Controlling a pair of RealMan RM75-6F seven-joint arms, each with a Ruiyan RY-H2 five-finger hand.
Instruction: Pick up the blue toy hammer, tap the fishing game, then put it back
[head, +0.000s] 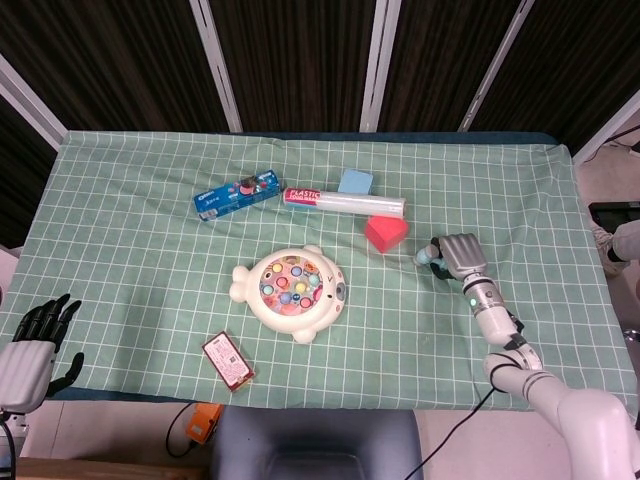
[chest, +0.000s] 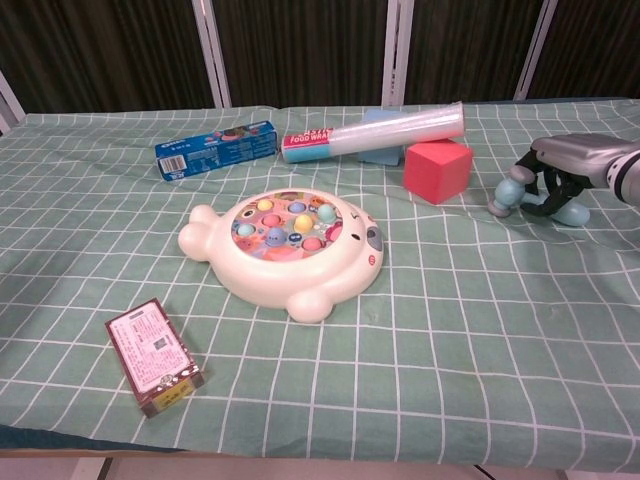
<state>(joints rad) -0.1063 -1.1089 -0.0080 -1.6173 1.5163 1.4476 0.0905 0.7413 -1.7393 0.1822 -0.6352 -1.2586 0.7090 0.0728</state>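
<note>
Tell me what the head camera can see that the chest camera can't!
Only the head view shows the left hand, fingers apart and holding nothing, off the table's near left corner, and an orange thing under the table edge. Only the chest view shows the fingers of the right hand curled around the blue toy hammer. Both show the fishing game, red block, blue box, plastic wrap roll and small red packet.
</note>
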